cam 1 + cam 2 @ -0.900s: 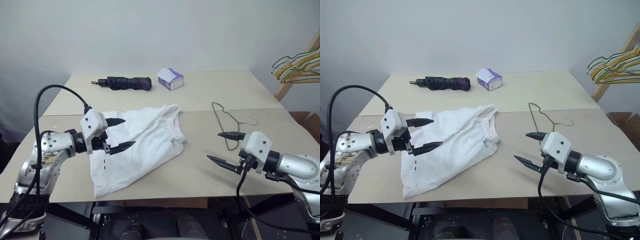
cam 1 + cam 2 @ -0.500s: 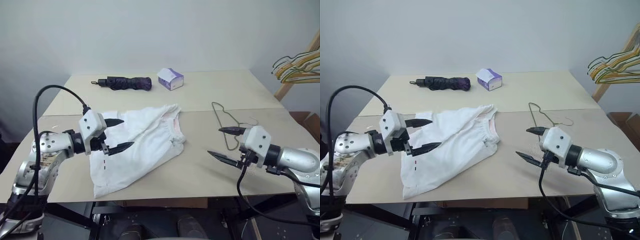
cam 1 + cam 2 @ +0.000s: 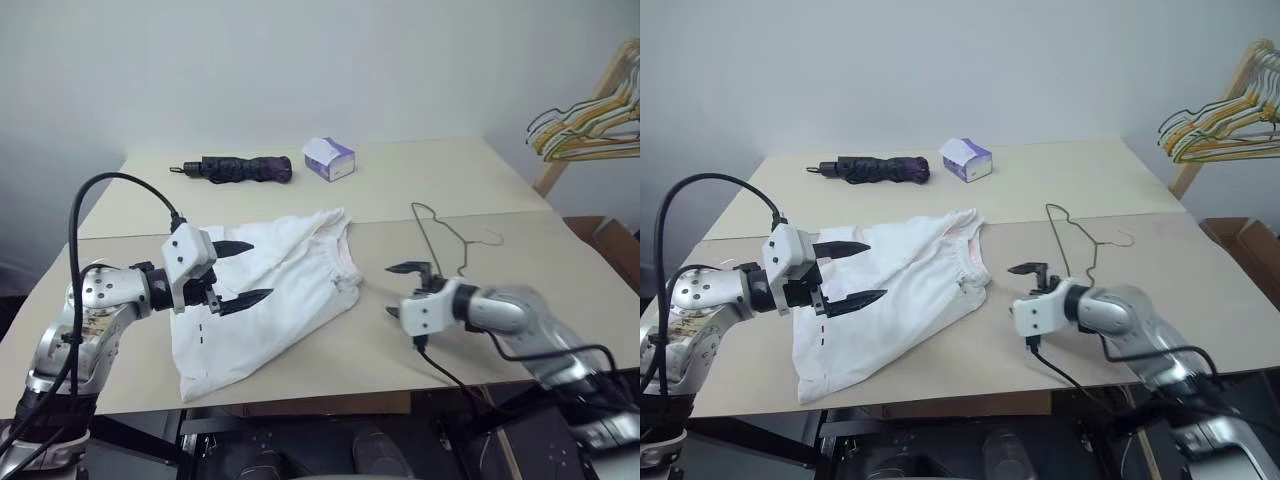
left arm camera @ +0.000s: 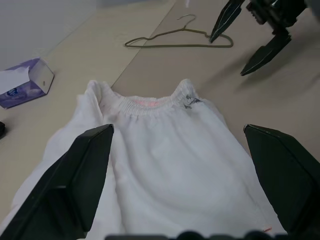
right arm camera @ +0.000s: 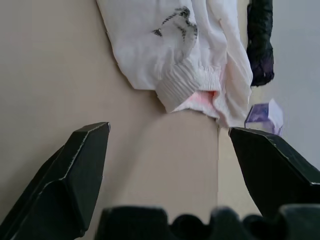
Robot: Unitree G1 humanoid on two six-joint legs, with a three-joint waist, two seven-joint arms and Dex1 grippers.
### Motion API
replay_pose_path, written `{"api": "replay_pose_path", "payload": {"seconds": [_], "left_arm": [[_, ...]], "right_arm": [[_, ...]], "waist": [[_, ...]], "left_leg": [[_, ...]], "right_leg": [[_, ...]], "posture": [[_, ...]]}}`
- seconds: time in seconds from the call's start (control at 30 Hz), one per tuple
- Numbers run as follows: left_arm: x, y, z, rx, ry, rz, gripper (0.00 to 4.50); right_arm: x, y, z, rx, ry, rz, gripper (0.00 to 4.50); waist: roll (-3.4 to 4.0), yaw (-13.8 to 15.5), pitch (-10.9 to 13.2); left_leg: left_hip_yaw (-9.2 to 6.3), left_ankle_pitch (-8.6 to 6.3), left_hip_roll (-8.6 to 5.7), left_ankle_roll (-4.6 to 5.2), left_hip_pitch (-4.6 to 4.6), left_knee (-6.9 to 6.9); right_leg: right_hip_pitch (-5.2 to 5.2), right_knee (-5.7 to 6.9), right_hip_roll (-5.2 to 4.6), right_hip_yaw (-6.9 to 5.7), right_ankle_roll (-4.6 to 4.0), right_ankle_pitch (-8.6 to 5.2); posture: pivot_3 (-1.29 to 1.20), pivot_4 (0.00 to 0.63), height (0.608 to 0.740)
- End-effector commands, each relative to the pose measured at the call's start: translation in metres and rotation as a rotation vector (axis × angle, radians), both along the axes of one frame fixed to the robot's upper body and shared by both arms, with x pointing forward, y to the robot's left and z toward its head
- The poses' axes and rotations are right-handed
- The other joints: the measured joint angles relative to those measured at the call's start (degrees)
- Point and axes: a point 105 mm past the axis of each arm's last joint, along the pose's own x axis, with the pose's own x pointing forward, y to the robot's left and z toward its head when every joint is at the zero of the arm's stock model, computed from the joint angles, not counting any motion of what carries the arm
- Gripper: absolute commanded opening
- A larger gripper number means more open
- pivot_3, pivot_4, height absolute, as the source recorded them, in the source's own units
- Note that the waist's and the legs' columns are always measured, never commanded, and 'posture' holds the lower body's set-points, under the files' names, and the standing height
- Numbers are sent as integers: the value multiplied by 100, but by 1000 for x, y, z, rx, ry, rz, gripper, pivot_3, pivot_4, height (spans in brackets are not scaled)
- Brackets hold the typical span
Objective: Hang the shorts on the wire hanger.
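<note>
The shorts lie flat on the table, a bit crumpled. Their long way runs on a slant: the stretchy waistband with a little pink sits at the far end, near the middle of the table, and the leg ends point back to the near edge on my left side. Tiny red and dark marks show near the hem.

My left gripper hangs just above the shorts, over their left part. Its two black fingers are spread wide and hold nothing. It points across toward my right.

My right gripper floats over bare table, between the waistband and the wire hanger. Its fingers are spread wide too, with nothing in them. It points toward the shorts.

The wire hanger lies flat on the table, on my right. It is apart from the shorts. Its long way runs from far to near, and its little hook sticks out to the right.
</note>
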Motion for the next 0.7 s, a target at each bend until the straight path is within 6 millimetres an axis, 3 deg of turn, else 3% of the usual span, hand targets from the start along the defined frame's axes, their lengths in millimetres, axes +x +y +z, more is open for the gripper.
{"api": "replay_pose_path", "payload": {"seconds": [0.03,0.4,0.57,0.7], "left_arm": [[2,-2,11,0,-42,-20,4500],[-4,-1,9,-7,-44,8,4500],[-8,2,8,-8,-48,37,4500],[-11,3,8,-12,-51,54,4500]], "right_arm": [[17,12,-1,-107,-80,78,4441],[39,63,-6,-257,-137,281,4441],[53,71,-10,-282,-147,274,4441],[58,69,-16,-311,-134,276,3524]], "waist": [[0,-27,0],[0,-245,0],[0,-183,0],[1,-129,0]], "left_leg": [[-2,2,-1,-2,0,1],[-42,8,5,-7,34,-11],[-82,8,4,-8,93,-20],[-90,8,3,-8,105,-27]], "right_leg": [[-1,9,0,1,0,0],[39,36,23,1,-2,-1],[83,35,28,-2,-7,-7],[78,35,29,-3,-14,-12]], "posture": [[-271,0,740],[-218,0,740],[-195,0,740],[-181,0,740]]}}
